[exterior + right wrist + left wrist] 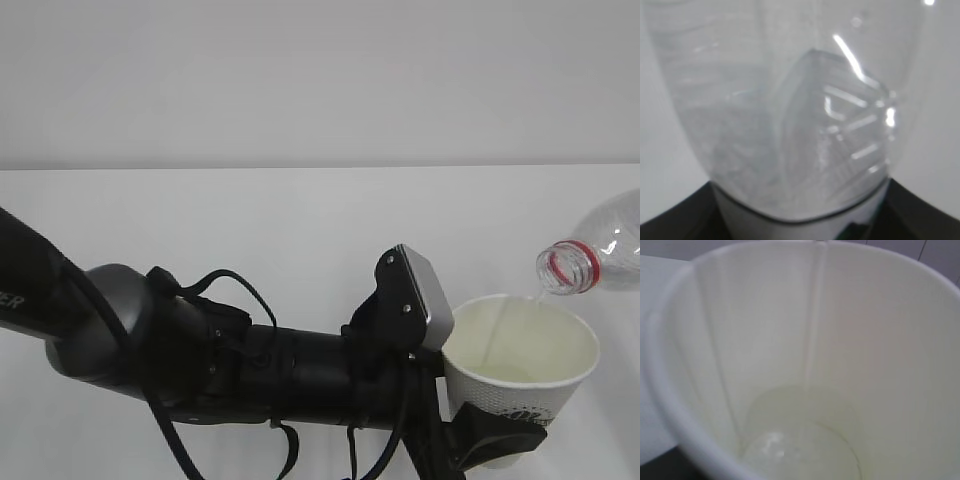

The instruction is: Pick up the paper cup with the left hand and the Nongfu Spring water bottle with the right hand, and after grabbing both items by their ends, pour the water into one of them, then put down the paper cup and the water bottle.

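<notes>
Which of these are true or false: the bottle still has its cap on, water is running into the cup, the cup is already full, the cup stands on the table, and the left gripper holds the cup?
1. The bottle has its cap on. False: the Nongfu Spring water bottle is tilted with its red-ringed mouth open.
2. Water is running into the cup. True: a thin stream of water falls into the paper cup.
3. The cup is full. False: only a shallow pool covers its bottom.
4. The cup stands on the table. False: it is held up.
5. The left gripper holds the cup. True: it grips the cup low down.
</notes>
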`<state>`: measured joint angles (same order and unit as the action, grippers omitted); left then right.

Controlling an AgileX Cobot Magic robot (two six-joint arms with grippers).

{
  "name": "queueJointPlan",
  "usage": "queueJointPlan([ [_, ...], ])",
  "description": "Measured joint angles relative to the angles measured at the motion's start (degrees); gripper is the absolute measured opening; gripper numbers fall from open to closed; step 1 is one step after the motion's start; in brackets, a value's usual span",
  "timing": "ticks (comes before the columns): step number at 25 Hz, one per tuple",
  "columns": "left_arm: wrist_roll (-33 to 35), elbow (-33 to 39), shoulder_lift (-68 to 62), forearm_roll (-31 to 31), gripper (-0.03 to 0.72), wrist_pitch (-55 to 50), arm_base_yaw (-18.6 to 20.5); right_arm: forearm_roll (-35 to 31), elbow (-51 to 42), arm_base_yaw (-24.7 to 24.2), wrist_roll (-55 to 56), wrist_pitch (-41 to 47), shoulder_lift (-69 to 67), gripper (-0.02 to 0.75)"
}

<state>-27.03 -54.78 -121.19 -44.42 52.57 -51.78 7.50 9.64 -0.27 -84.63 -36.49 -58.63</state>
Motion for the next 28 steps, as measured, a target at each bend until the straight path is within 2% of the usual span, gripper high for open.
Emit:
queueJointPlan([
  [28, 0.00, 0.00, 0.00, 0.00, 0.501, 0.00, 0.00, 0.00, 0.00, 0.00, 0.00, -0.04, 0.00, 0.463],
])
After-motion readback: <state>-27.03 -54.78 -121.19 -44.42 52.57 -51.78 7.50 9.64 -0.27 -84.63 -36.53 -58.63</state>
